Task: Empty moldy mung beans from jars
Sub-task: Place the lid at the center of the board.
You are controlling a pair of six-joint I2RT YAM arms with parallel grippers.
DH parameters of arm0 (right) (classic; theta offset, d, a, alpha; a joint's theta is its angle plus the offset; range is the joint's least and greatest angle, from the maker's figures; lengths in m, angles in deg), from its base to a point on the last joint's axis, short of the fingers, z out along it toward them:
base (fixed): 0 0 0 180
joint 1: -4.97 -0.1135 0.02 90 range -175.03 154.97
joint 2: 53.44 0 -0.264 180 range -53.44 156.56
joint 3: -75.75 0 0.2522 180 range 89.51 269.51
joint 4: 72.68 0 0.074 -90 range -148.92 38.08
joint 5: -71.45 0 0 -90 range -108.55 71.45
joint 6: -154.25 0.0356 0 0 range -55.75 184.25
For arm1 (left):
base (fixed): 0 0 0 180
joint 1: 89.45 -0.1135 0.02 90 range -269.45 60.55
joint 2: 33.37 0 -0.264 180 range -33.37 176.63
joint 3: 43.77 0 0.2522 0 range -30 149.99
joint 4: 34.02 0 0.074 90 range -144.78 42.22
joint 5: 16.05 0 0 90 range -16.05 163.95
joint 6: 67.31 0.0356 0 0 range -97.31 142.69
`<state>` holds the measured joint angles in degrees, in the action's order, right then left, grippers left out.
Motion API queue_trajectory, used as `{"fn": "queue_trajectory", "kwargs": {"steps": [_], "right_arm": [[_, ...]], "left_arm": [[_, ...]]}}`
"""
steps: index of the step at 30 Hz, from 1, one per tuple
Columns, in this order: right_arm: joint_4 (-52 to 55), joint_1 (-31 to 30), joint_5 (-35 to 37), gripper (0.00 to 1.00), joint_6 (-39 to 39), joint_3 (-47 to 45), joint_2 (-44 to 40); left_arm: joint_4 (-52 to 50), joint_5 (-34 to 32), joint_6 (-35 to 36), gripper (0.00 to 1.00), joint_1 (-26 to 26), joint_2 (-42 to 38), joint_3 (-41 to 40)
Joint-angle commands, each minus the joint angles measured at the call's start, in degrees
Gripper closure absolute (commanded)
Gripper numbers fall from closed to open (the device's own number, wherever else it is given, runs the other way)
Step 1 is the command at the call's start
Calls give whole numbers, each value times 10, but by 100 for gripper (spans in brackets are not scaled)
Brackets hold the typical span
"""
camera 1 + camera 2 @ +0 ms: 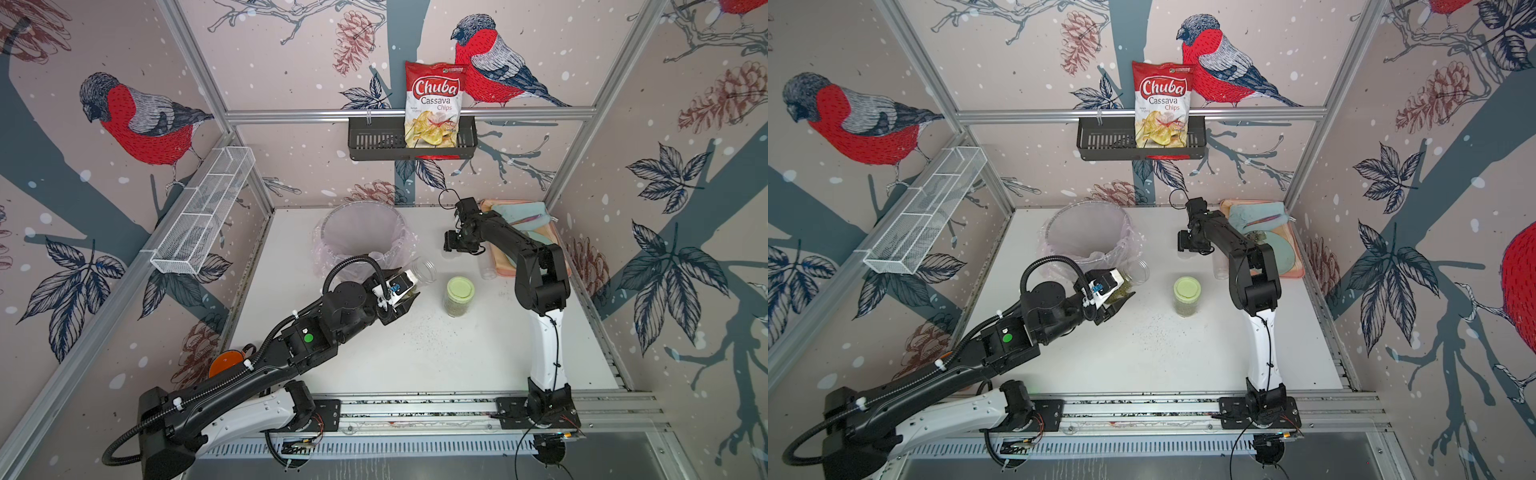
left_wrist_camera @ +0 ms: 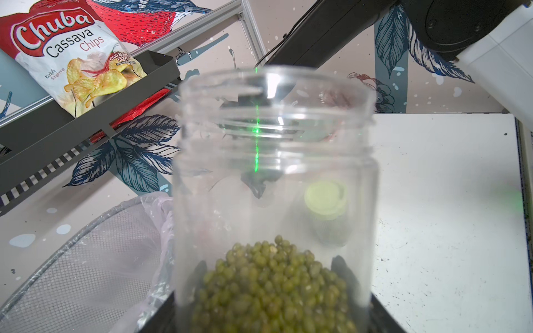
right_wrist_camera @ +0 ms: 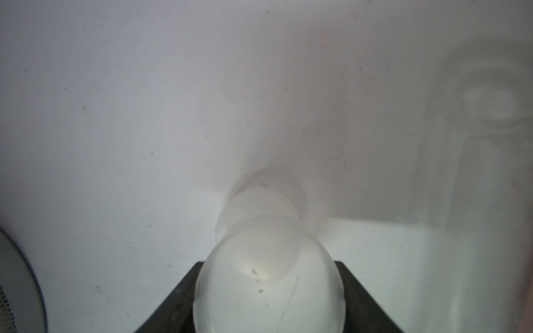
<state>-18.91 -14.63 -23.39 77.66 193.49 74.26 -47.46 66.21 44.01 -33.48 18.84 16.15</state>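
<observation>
My left gripper (image 1: 409, 291) is shut on an open clear jar (image 1: 424, 270) and holds it tilted beside the bin (image 1: 332, 220). The jar's mouth (image 2: 274, 95) points away from the wrist. Olive-green mung beans (image 2: 274, 288) lie heaped at its bottom, between the dark fingers (image 2: 199, 271). A jar with a pale green lid (image 1: 459, 295) stands upright on the table, also with beans inside. A tall narrow clear tube (image 1: 488, 268) stands by the tray. My right gripper (image 1: 455, 245) hovers low over the back of the table, shut on a round translucent lid (image 3: 268, 288).
The bin, lined with a pinkish bag, stands at the back left (image 1: 1088, 232). A pink tray (image 1: 498, 259) with a teal cloth (image 1: 523, 214) lies at the back right. Black specks (image 1: 419, 332) dot the table. A black basket (image 1: 374, 145) with a chips bag (image 1: 434, 104) hangs on the back wall.
</observation>
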Motion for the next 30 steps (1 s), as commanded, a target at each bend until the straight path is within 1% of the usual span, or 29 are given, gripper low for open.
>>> {"fn": "queue_trajectory", "kwargs": {"steps": [1,8,15,20,23,26,30], "right_arm": [[7,-1,3,39,-10,-22,-26],[18,2,1,38,-6,-23,-18],[28,2,13,38,4,-8,-17],[34,5,39,39,14,1,-19],[21,17,28,38,21,2,-24],[25,21,23,38,22,40,-3],[29,19,21,38,28,115,36]], "left_arm": [[47,-10,0,87,-1,-1,0],[48,-6,-6,87,-2,-11,-9],[46,-3,-6,87,-2,-21,-9],[46,-2,-5,87,-2,-30,-11],[45,-3,-5,87,-2,-32,-12],[47,-1,-5,87,-2,-33,-13],[48,-4,-3,87,-2,-35,-16]]}}
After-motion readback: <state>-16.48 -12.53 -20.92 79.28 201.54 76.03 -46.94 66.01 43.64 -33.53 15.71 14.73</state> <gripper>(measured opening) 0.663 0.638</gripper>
